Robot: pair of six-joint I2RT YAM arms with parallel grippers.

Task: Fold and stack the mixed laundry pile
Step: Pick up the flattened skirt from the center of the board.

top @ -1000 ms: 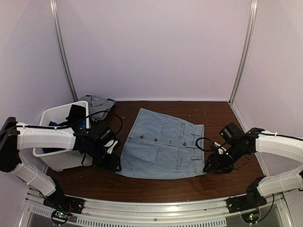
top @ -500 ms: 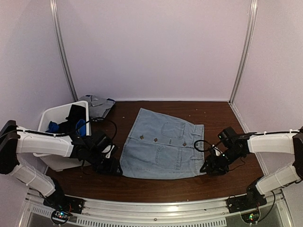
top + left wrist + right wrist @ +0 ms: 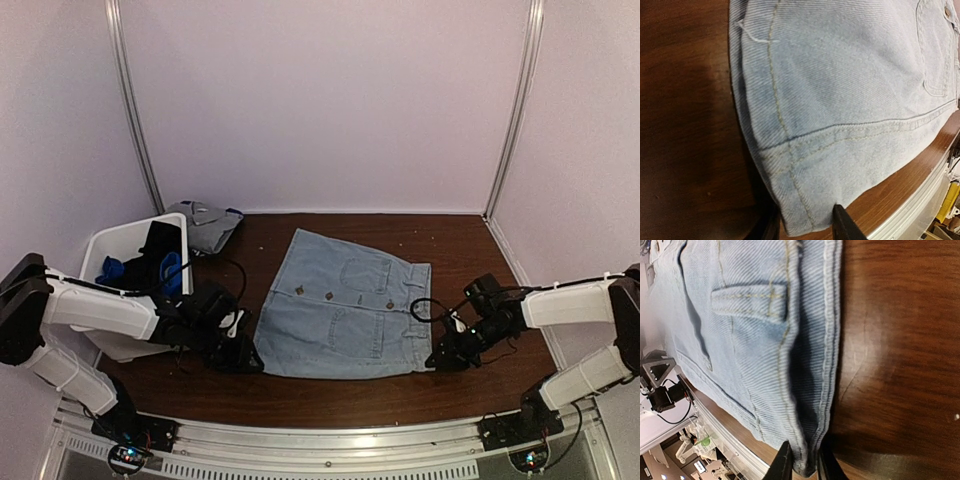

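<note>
Top external view: a faded denim skirt lies spread flat at the middle of the brown table, button front up, its waistband toward the right arm and its hem toward the left. Both arms reach low to the garment's near corners. The left gripper sits at the near hem corner; the left wrist view shows the corner lying between its two dark fingers, though whether they have bitten down on the cloth cannot be told. The right gripper is at the near waistband corner, and the right wrist view shows its fingers clenched on the doubled denim edge, the cloth pinched thin between them.

At far left stands a white bin holding a black cloth and bright blue fabric, both lying within its rim. A grey piece lies crumpled on the table just behind the bin, against the back wall and well apart from the skirt.
</note>
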